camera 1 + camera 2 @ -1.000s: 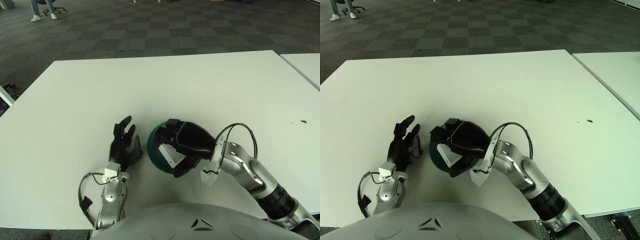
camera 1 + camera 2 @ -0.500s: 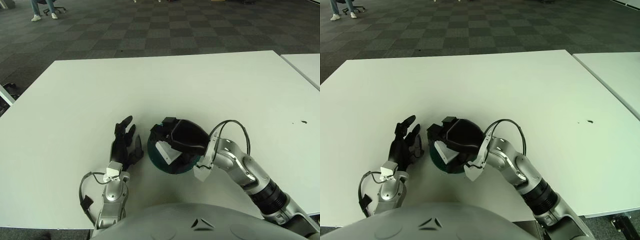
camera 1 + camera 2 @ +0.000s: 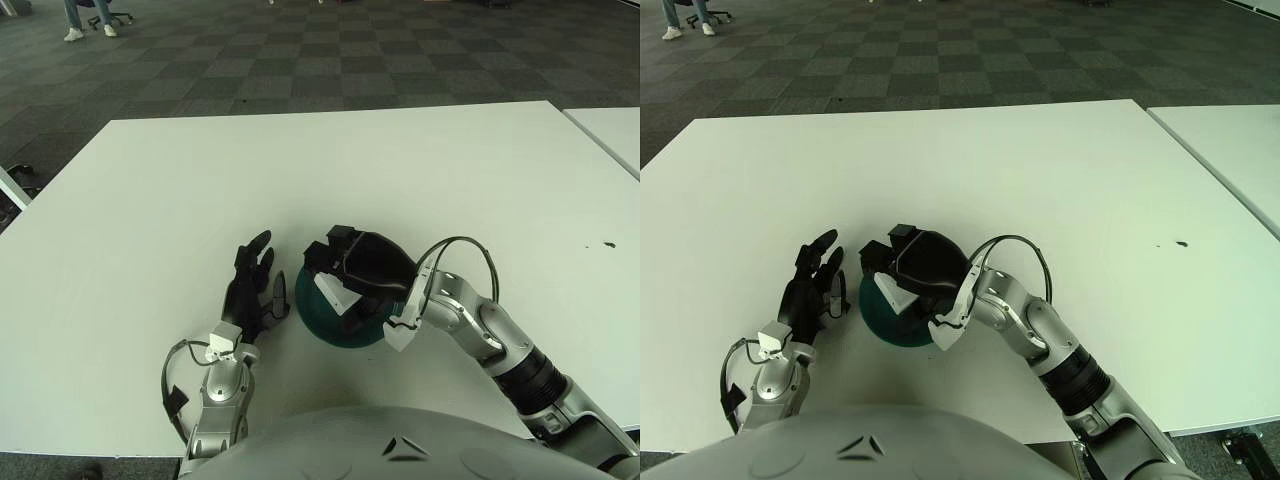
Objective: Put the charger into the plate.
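Right hand (image 3: 362,270) shifted leftward, charger (image 3: 334,293) low over plate (image 3: 345,328).

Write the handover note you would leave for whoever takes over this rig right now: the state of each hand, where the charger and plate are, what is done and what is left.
Right hand: over the dark green plate, fingers curled around the white charger.
Left hand: resting on the white table just left of the plate, fingers spread, holding nothing.
Done: charger picked up and brought above the plate.
Left: whether the charger touches the plate yet cannot be told. Lower it if needed, let go, and lift the right hand clear.
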Robot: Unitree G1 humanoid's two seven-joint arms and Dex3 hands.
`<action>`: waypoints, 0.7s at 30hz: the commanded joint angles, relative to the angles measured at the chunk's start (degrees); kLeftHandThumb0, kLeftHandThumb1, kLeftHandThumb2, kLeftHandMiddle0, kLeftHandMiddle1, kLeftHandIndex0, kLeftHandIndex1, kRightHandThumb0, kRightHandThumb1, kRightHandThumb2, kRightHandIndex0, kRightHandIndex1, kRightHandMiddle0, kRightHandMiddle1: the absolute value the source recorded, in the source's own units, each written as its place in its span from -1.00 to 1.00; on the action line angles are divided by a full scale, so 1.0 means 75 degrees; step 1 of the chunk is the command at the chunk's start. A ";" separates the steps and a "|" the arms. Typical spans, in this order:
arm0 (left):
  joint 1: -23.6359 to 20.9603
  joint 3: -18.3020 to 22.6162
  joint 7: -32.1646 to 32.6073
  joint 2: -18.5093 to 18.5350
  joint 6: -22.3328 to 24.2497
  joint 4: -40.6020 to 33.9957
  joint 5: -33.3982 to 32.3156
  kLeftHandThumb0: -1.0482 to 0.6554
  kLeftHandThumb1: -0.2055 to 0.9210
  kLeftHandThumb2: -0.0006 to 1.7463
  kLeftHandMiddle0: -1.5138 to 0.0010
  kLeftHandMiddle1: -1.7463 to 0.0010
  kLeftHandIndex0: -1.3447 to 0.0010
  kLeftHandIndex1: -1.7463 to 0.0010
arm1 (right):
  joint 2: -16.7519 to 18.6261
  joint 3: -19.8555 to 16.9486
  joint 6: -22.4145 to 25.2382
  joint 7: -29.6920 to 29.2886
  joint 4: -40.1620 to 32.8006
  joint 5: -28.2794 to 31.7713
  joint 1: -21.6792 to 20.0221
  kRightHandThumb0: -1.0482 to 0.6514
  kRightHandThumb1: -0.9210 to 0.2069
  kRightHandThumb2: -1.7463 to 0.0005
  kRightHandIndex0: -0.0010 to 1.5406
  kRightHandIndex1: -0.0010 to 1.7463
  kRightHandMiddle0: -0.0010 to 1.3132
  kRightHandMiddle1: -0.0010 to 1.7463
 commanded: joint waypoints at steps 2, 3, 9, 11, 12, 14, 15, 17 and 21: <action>0.0031 0.0017 -0.0085 0.0105 0.0203 0.0194 -0.0021 -0.79 1.00 0.02 0.72 0.99 1.00 0.48 | -0.0102 -0.0122 -0.0072 -0.0138 0.0008 -0.0231 -0.0278 -0.61 -1.00 0.17 -0.48 -0.11 -0.95 0.32; 0.0030 0.0019 -0.0099 0.0118 0.0195 0.0195 -0.0030 -0.79 1.00 0.03 0.72 0.99 1.00 0.48 | -0.0108 -0.0120 -0.0066 -0.0130 0.0007 -0.0252 -0.0288 -0.63 -1.00 0.14 -0.47 -0.21 -0.97 0.25; 0.0029 0.0034 -0.0169 0.0133 0.0203 0.0154 -0.0125 -0.78 1.00 0.04 0.70 0.99 1.00 0.46 | -0.0169 -0.0112 0.0028 0.0027 -0.0037 -0.0322 -0.0348 -0.69 -1.00 0.00 -0.39 -0.57 -1.00 0.03; 0.0041 0.0041 -0.0166 0.0125 0.0223 0.0117 -0.0134 -0.78 1.00 0.04 0.70 0.99 1.00 0.46 | -0.0175 -0.0111 0.0052 0.0036 -0.0048 -0.0346 -0.0361 -0.70 -1.00 -0.02 -0.38 -0.62 -1.00 0.00; 0.0048 0.0048 -0.0149 0.0110 0.0260 0.0089 -0.0141 -0.78 1.00 0.04 0.70 0.99 1.00 0.45 | -0.0189 -0.0116 0.0061 0.0051 -0.0056 -0.0359 -0.0372 -0.71 -1.00 -0.04 -0.38 -0.64 -1.00 -0.01; 0.0057 0.0057 -0.0121 0.0079 0.0316 0.0067 -0.0156 -0.77 1.00 0.04 0.69 0.99 1.00 0.44 | -0.0217 -0.0125 0.0080 0.0093 -0.0070 -0.0357 -0.0389 -0.72 -1.00 -0.05 -0.38 -0.66 -1.00 -0.04; 0.0060 0.0060 -0.0113 0.0066 0.0335 0.0066 -0.0162 -0.77 1.00 0.04 0.69 0.99 1.00 0.43 | -0.0229 -0.0128 0.0088 0.0116 -0.0075 -0.0348 -0.0395 -0.72 -1.00 -0.06 -0.38 -0.67 -1.00 -0.05; 0.0064 0.0062 -0.0100 0.0045 0.0361 0.0064 -0.0163 -0.77 1.00 0.04 0.69 0.99 1.00 0.42 | -0.0247 -0.0141 0.0099 0.0162 -0.0094 -0.0323 -0.0395 -0.73 -1.00 -0.07 -0.37 -0.68 -1.00 -0.06; 0.0064 0.0075 -0.0086 0.0018 0.0423 0.0053 -0.0159 -0.78 1.00 0.04 0.70 0.99 1.00 0.41 | -0.0279 -0.0192 0.0094 0.0187 -0.0126 -0.0294 -0.0377 -0.74 -1.00 -0.07 -0.35 -0.70 -1.00 -0.06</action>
